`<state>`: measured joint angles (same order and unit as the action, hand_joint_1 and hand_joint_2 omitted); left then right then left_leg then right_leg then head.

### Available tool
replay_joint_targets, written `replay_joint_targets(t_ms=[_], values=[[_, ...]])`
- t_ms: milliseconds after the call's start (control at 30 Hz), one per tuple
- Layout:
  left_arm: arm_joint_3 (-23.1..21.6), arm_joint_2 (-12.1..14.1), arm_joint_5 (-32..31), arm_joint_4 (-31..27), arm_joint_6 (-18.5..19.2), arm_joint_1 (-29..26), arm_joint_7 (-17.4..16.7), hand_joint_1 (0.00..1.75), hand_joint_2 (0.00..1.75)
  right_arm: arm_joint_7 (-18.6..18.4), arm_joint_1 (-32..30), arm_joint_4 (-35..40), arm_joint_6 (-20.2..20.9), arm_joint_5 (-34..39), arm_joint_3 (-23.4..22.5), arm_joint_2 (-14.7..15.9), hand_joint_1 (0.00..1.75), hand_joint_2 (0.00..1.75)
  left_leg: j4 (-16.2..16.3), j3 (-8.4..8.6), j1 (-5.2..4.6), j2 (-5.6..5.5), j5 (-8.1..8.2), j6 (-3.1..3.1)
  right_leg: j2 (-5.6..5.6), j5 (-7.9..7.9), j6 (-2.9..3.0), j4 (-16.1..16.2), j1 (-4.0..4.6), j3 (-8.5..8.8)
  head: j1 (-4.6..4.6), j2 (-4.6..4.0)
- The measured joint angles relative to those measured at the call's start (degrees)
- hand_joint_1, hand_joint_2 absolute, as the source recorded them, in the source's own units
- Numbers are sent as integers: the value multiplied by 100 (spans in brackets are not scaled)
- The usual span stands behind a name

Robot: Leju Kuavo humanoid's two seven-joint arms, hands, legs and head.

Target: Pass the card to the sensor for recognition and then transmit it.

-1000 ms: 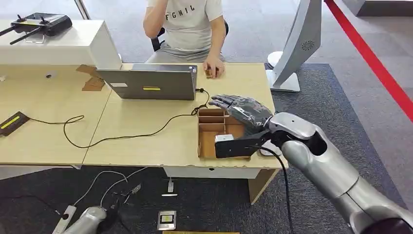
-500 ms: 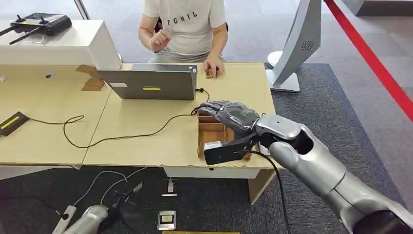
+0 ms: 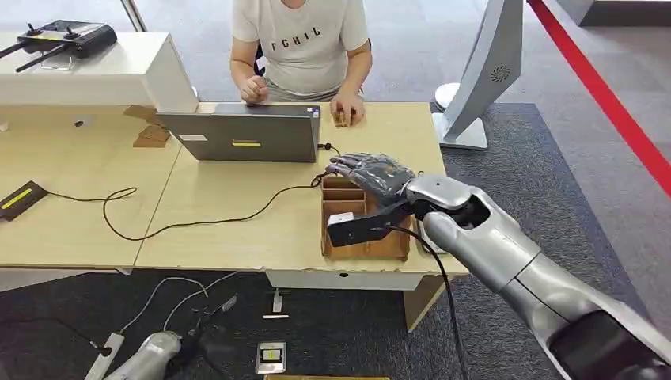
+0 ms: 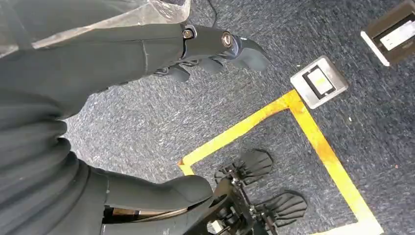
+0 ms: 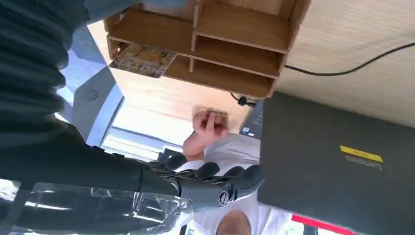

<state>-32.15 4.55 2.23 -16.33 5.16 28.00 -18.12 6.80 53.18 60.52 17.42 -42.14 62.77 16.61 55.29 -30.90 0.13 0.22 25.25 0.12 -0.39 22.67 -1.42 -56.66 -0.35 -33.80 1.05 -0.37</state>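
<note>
A card with yellow print lies flat in one compartment of the wooden divided tray near the table's front right corner. My right hand hovers over the far part of that tray, fingers stretched out and holding nothing; in the right wrist view its dark fingers reach toward the laptop. A flat black device with a yellow strip lies at the table's left edge. My left hand hangs beside my body above the carpet, fingers apart and empty.
A grey laptop stands behind the tray, and a black cable runs across the table. A person sits behind the laptop, one hand resting on a small brown object. A white stand rises right of the table.
My right hand has moved left and farther over the tray. The person's raised hand has come down to the table behind the laptop.
</note>
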Motion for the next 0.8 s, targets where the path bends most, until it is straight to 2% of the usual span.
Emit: replay_joint_targets(t_ms=[600, 800], values=[[-2, -9, 79, 2, -44, -2, 4, 0, 175, 208, 312, -1451, -448, -201, 175, -356, 0, 175, 0, -3, 0, -2, 0, 0, 0, 0, 0, 0, 0, -4, 2, 0], [-2, 7, 52, 2, -52, -3, 9, 0, 175, 302, 448, -1882, -708, -354, 170, -512, 0, 175, 0, -3, 0, -1, 0, 0, 0, 0, 0, 0, 1, -4, 0, 0]])
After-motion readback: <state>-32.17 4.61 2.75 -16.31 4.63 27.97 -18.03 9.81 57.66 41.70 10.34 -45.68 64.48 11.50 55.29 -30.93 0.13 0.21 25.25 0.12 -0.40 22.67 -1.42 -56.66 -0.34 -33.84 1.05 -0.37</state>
